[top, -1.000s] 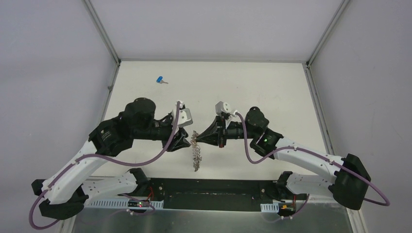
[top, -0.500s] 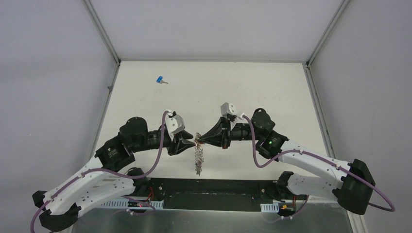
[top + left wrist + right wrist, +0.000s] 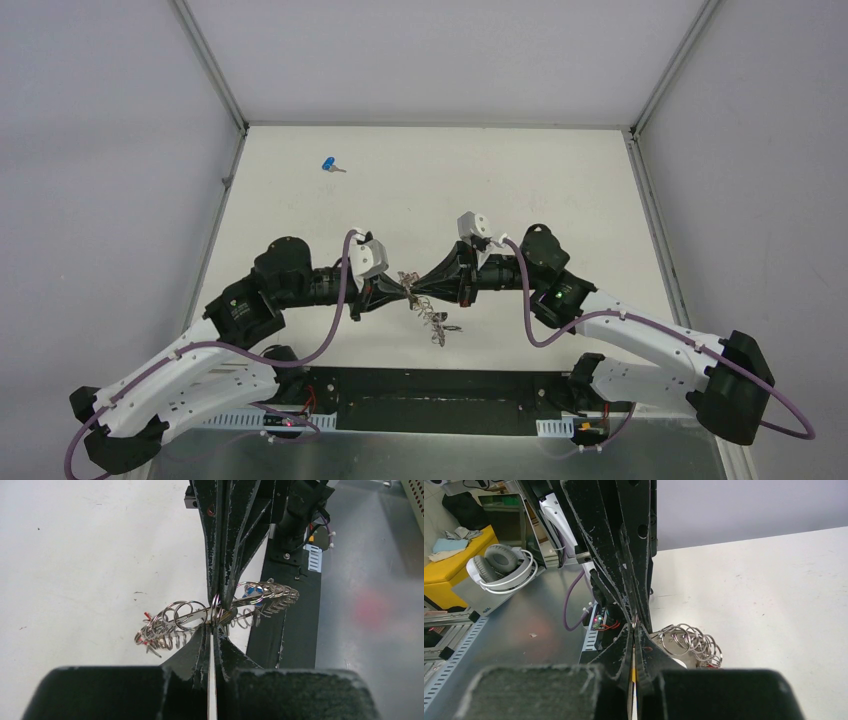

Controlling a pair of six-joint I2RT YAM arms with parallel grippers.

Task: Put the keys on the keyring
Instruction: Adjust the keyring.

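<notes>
The keyring [image 3: 432, 318], a grey ring fringed with small silver keys and split rings, hangs between my two grippers above the table's near middle. My left gripper [image 3: 403, 291] is shut on the keyring's rim [image 3: 200, 614]. My right gripper [image 3: 418, 291] meets it tip to tip and is shut on the yellow key, whose yellow head [image 3: 632, 674] shows between its jaws. The keyring's loops [image 3: 689, 641] hang beside the right fingers. A blue key [image 3: 329, 164] lies alone at the table's far left. Red and blue heads show among the fringe [image 3: 252, 591].
The white table [image 3: 520, 190] is walled by grey panels and metal rails at the left, right and back. A black base strip [image 3: 430, 385] runs along the near edge. White headphones [image 3: 501, 567] lie off the table on a metal shelf.
My left arm has dropped and moved right until its tip met the right gripper's tip. The hanging keyring has swung from straight down to the lower right.
</notes>
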